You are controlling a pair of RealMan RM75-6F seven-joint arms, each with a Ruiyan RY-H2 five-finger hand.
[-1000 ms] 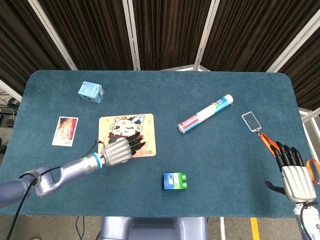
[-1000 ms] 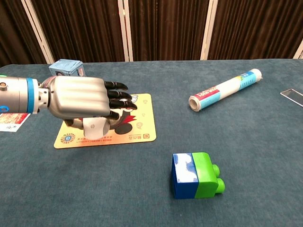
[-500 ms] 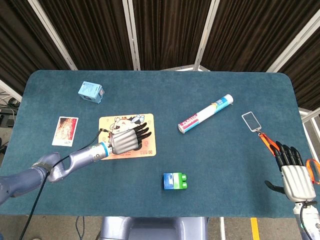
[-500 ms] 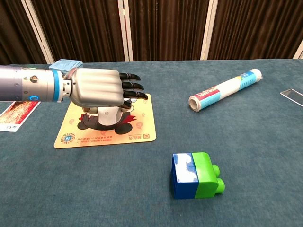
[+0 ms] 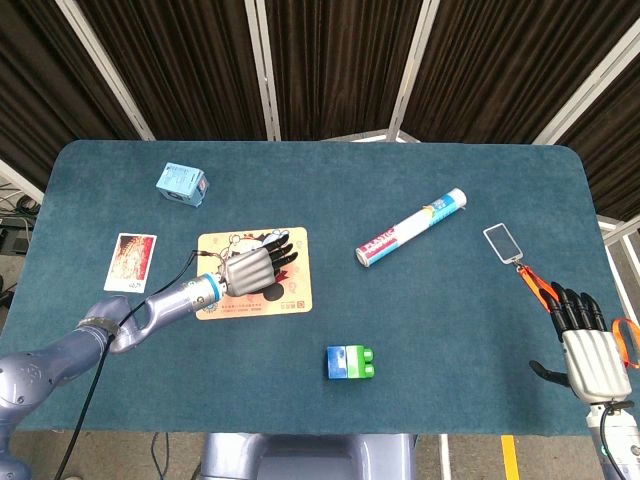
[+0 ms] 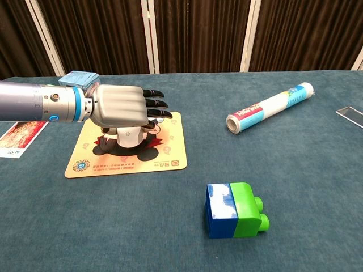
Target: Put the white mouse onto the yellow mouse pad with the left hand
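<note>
mouse (image 6: 131, 136) on mouse pad (image 6: 170, 156)

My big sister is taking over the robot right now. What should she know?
Left robot hand: over the white mouse, fingers stretched out; whether it grips or only covers the mouse cannot be told.
Right robot hand: open, fingers apart, at the table's near right edge, holding nothing.
The white mouse sits on the yellow mouse pad, near its middle.
Done: the mouse is on the pad.
Left: lift the left robot hand clear, probably straight up, so the mouse is not knocked off.
</note>
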